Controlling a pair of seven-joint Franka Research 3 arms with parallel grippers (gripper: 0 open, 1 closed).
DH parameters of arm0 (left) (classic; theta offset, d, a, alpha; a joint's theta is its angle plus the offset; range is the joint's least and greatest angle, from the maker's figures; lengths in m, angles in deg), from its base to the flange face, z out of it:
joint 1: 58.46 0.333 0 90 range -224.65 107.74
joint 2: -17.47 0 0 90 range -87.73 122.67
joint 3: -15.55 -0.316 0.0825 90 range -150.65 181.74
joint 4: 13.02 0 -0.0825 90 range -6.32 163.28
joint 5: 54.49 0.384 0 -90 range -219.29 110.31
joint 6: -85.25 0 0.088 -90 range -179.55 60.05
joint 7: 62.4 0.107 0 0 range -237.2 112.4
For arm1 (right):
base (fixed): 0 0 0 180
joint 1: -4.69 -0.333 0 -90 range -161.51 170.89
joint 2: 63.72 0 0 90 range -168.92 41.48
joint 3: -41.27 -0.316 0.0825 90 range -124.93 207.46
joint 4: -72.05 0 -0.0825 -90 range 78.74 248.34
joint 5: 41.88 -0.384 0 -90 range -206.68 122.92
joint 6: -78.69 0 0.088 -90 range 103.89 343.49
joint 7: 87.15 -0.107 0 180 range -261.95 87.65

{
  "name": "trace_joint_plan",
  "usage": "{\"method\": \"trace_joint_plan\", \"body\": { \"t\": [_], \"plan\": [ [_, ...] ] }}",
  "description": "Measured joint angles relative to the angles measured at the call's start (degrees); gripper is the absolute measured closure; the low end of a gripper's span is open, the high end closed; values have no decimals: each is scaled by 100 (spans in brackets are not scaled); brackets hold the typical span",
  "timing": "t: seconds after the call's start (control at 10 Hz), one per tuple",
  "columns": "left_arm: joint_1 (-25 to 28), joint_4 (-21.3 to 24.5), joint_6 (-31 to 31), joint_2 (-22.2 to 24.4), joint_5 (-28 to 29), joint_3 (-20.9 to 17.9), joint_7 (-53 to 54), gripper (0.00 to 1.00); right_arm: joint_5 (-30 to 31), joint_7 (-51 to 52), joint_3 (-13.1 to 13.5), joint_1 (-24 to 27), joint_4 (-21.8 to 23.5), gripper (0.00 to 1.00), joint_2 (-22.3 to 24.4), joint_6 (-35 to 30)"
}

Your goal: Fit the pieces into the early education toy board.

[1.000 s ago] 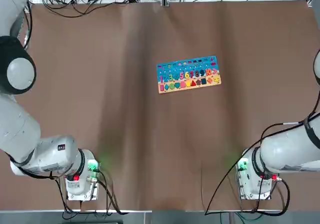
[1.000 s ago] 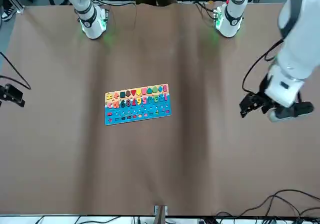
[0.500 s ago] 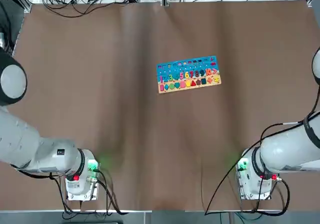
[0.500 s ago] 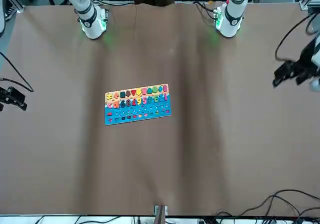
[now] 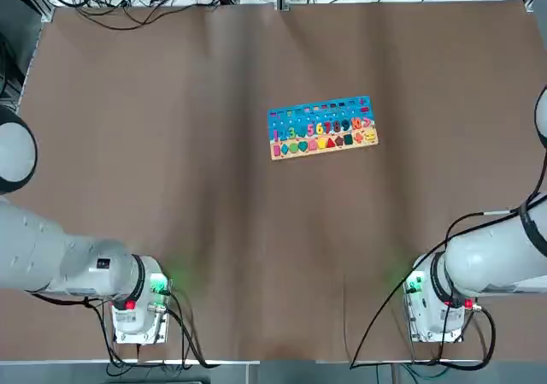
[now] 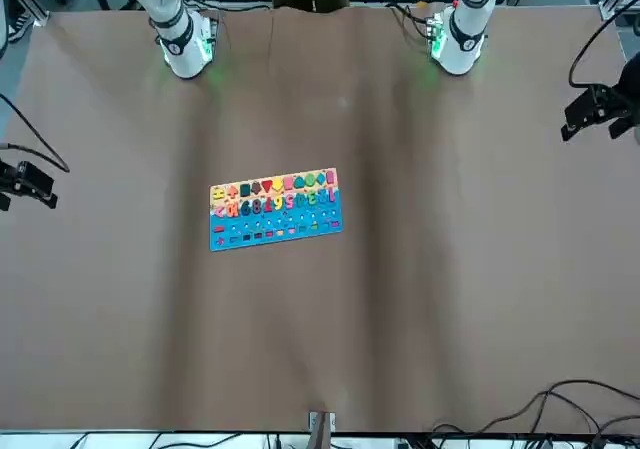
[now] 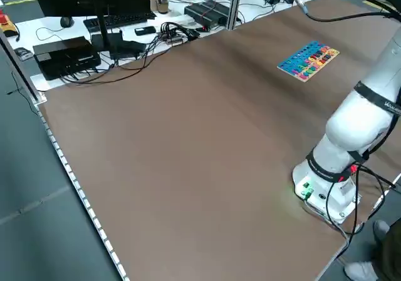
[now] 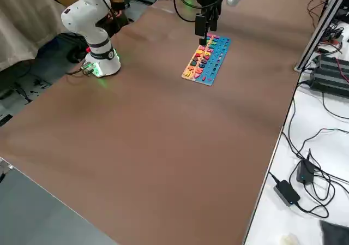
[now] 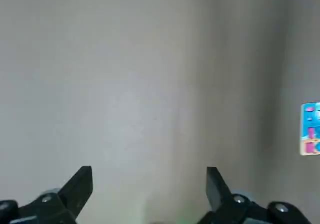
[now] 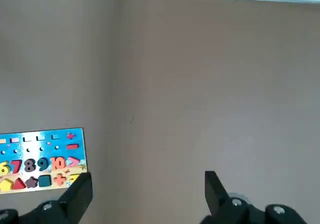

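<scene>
the one board (image 5: 322, 127) lies flat on the tabletop (image 5: 214, 213), far side, a little right of centre; it looks thin, stiff and light, and i judge its pieces (image 10: 59, 162) are small, hard and slippery, best pinched across their edges from above. i count one board and no loose piece beside it, so all seem seated. my left hand (image 9: 149, 186) and my right hand (image 10: 148, 190) both hang wide and empty, well apart from it.
</scene>
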Motion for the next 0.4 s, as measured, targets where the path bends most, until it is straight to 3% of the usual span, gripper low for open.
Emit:
{"method": "trace_joint_plan", "body": {
  "t": [0.4],
  "plan": [
    [-172,23,-24,-62,61,-80,-27,2,1,0,8,1,1,1,0,-12]
  ]
}}
